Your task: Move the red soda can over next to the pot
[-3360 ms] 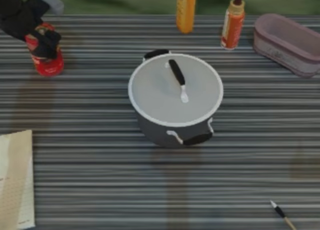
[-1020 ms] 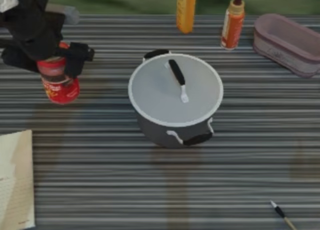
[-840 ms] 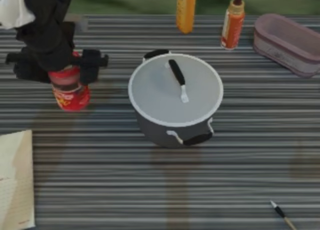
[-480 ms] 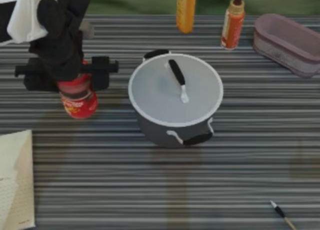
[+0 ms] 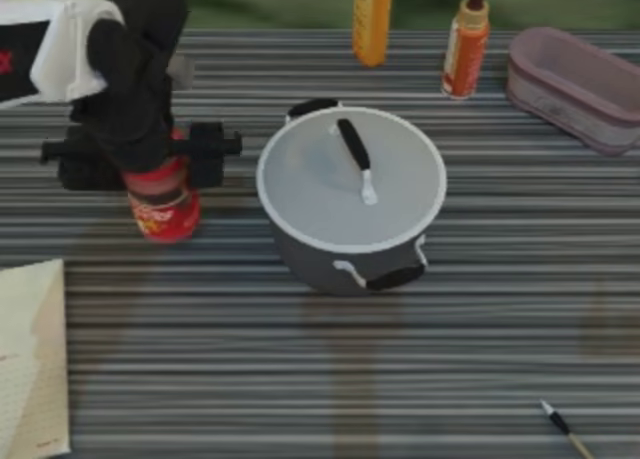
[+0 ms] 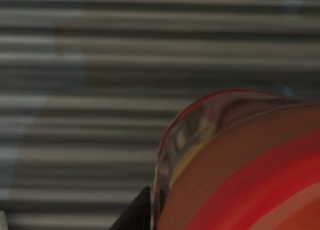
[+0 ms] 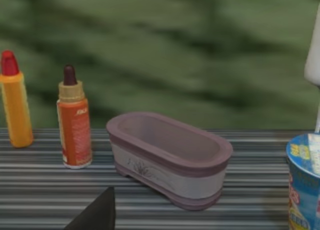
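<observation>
The red soda can (image 5: 162, 209) stands upright to the left of the pot (image 5: 310, 179), with a small gap between them. My left gripper (image 5: 140, 155) comes down over the can from above and is shut on its upper part. In the left wrist view the can's red wall and rim (image 6: 240, 170) fill the lower right of the frame, with one dark finger (image 6: 136, 216) pressed against it. The pot is grey, with a white-rimmed lid and a black lid handle (image 5: 353, 145), and sits at the table's middle. My right arm is out of the top view.
A yellow-orange bottle (image 5: 371, 19), an orange bottle with a dark cap (image 5: 465, 49) and an oblong mauve container (image 5: 575, 89) line the back edge. A paper pad (image 5: 30, 359) lies at the front left and a pen (image 5: 565, 431) at the front right. A blue cup (image 7: 305, 185) shows in the right wrist view.
My left gripper has carried the can from the table's far back left rightward and forward, toward the pot. In the last half second it moved only slightly. Nothing else moved.
</observation>
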`<control>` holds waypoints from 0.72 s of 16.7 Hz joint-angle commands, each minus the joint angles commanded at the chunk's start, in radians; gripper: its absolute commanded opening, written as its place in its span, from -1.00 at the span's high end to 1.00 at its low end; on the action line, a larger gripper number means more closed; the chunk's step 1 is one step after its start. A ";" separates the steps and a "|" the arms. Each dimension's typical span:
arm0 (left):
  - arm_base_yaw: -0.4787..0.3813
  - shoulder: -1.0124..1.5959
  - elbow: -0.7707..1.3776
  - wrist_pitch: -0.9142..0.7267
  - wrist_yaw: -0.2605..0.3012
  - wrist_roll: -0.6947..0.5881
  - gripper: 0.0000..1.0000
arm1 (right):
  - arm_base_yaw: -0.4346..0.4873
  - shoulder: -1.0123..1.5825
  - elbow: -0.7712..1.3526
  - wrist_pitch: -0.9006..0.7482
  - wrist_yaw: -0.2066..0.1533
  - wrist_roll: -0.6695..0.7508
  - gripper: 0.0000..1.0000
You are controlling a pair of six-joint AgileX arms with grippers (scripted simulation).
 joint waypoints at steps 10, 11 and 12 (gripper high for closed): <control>0.001 0.047 -0.036 0.084 0.001 0.005 0.70 | 0.000 0.000 0.000 0.000 0.000 0.000 -1.00; 0.001 0.047 -0.036 0.084 0.001 0.005 0.55 | 0.000 0.000 0.000 0.000 0.000 0.000 -1.00; 0.001 0.047 -0.036 0.084 0.001 0.005 0.40 | 0.000 0.000 0.000 0.000 0.000 0.000 -1.00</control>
